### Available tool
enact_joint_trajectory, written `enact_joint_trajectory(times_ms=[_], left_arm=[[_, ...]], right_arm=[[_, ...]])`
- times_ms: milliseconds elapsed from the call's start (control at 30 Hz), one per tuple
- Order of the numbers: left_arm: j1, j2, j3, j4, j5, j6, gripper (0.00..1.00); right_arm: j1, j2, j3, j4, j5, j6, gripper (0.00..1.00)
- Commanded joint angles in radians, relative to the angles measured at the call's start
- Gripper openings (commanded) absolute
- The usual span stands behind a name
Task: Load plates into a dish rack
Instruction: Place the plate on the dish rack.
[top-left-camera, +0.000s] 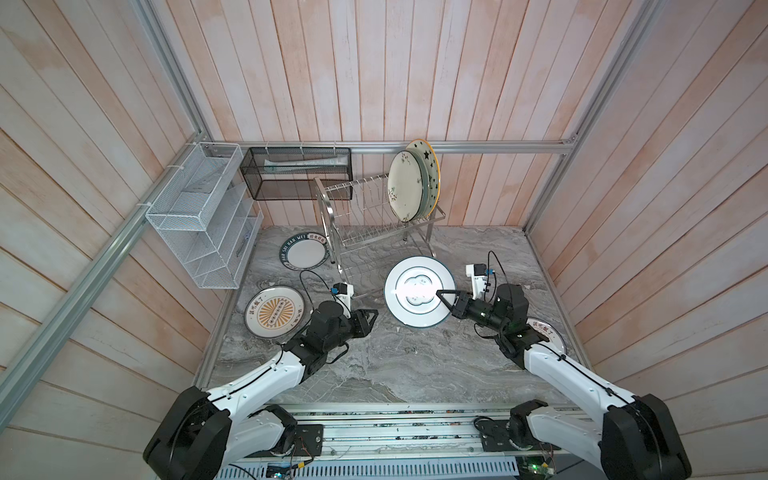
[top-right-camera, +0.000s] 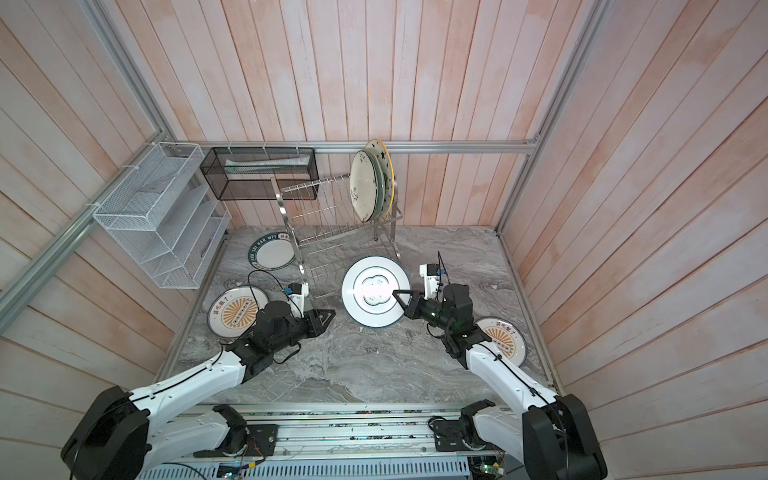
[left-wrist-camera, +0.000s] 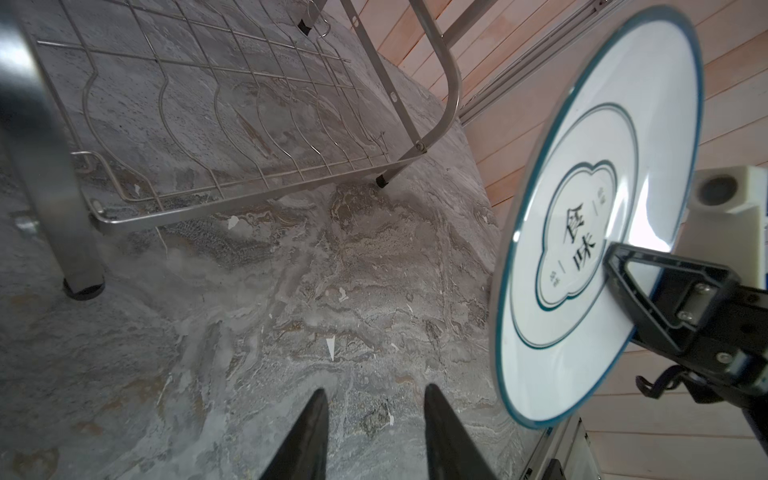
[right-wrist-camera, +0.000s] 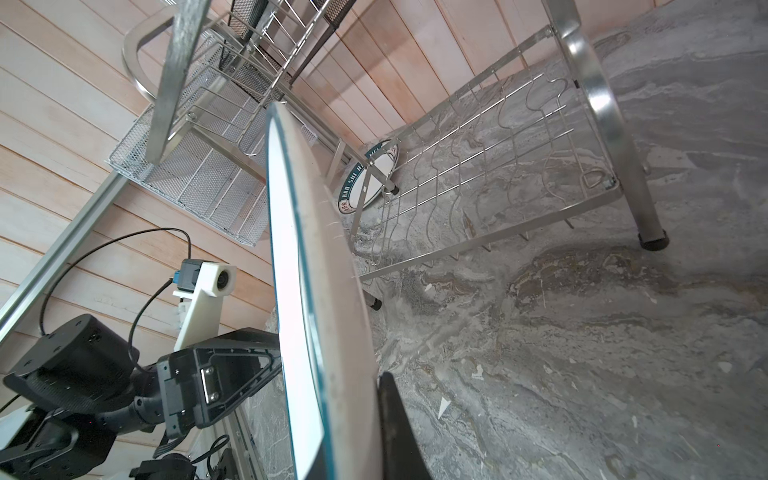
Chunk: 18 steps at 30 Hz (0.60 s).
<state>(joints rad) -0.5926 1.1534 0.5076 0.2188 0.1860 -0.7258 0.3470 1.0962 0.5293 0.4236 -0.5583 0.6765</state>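
My right jaws are clamped on the rim of the teal-edged plate (top-left-camera: 409, 286). They hold it clear of the worktop (top-left-camera: 395, 374) and tilted, so that it can drop between the dish rack (top-left-camera: 357, 195) dividers. My left jaws are apart and empty just beside it, probably to steady it. Three plates (top-left-camera: 405, 187) stand in the upper tier.

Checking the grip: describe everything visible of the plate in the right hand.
The plate is round, glossy white china with a teal rim line, an inner ring and a clover outline around black Chinese characters. It hangs on edge, off the table, before the rack. Only the right hand touches it, pinching its rim.
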Motion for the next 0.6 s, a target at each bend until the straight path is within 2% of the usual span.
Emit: enact_joint_trajectory(times_ms=[0,233,567], left_arm=[[-0.008,-0.003,0.02,0.015,0.013,0.021,0.4],[-0.024,-0.005,0.023,0.045,0.011,0.028,0.4],[-0.047,-0.024,0.011,0.032,-0.003,0.031,0.4]], right_arm=[[-0.006,-0.044,0.072,0.055,0.005,-0.037,0.0],[-0.005,-0.075,0.17,0.065,0.054,-0.078,0.0],[-0.005,0.013,0.381,0.143,0.079,-0.089,0.0]])
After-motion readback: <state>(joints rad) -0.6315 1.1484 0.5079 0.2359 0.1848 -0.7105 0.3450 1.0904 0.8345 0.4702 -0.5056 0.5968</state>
